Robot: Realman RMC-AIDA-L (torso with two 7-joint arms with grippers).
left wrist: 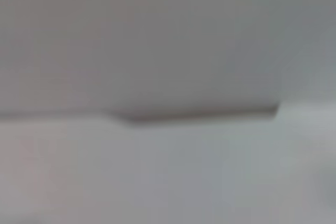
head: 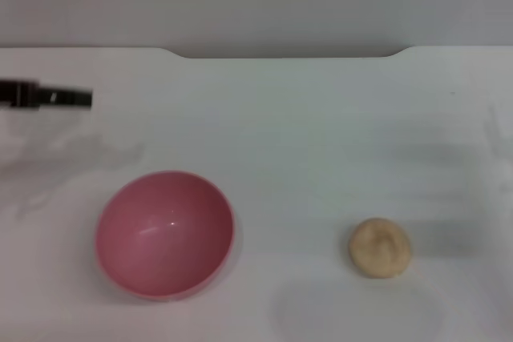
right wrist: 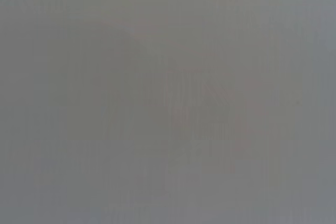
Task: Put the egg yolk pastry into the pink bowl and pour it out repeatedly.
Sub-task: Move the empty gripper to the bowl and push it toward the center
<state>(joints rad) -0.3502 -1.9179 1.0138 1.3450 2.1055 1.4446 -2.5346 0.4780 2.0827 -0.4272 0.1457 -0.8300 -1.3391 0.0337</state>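
Head view shows the egg yolk pastry (head: 380, 247) sitting alone on the white table (head: 321, 134), on the robot's right side, well apart from the pink bowl (head: 165, 234), which stands upright and empty on the left. The only arm part in sight is the left gripper (head: 60, 97), a dark tip reaching in from the left edge, beyond the bowl and far from the pastry; whether its fingers are apart or together I cannot tell. The right gripper is not seen in any view. The pastry lies on the right arm's side, so that arm seems better placed to fetch it leftward to the bowl.
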